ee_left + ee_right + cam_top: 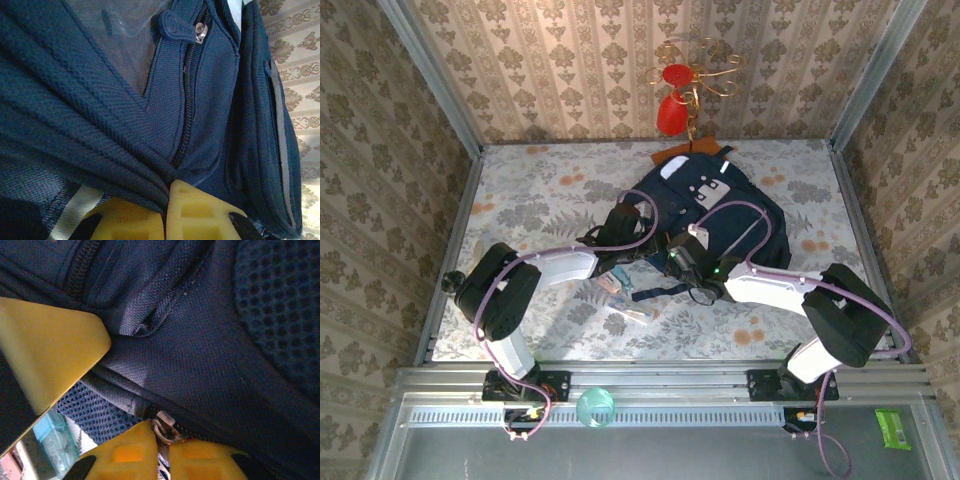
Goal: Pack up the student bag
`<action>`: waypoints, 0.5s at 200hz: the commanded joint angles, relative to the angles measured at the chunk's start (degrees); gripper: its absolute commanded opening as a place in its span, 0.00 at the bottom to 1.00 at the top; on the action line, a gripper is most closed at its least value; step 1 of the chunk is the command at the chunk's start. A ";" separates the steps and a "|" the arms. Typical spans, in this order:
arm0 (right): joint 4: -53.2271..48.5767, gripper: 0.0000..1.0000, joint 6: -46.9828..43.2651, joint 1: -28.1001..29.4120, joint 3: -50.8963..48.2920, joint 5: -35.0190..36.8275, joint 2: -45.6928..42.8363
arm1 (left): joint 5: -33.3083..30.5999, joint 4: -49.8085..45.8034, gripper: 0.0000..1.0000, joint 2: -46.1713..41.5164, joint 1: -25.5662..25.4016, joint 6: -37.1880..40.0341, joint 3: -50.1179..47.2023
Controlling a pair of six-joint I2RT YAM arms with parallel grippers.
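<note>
As left gripper [167,200] and right gripper [161,440] pinch student bag [725,215], wall [600,80] behind

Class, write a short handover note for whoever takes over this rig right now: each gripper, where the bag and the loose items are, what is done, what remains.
Left gripper: shut, pinching a fold of the large dark navy fabric backpack.
Right gripper: closing on the backpack's small metal zip pull.
Position: the backpack lies mid-table toward the back. Small loose items lie outside it on the floral table, at its near-left edge.
Done: left grip made. Whether anything is packed cannot be told.
Left: probably work the zip, then load the loose items.
</note>
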 commanded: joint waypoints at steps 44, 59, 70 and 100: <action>1.47 0.01 -1.28 -3.08 -5.26 0.45 -6.89 | 2.63 -2.09 0.00 -0.70 0.37 2.36 -1.38; -0.04 0.00 -1.42 -3.53 -6.05 -0.31 -8.64 | 2.24 -2.16 0.00 -0.54 0.59 2.70 -1.32; -1.32 0.00 -1.58 -3.94 -6.48 -1.11 -10.07 | 1.80 -2.46 0.00 -0.41 0.95 3.01 -1.34; -6.09 0.00 -1.62 -5.89 -7.43 -4.74 -12.90 | 1.22 -2.47 0.00 0.16 2.13 3.27 -1.39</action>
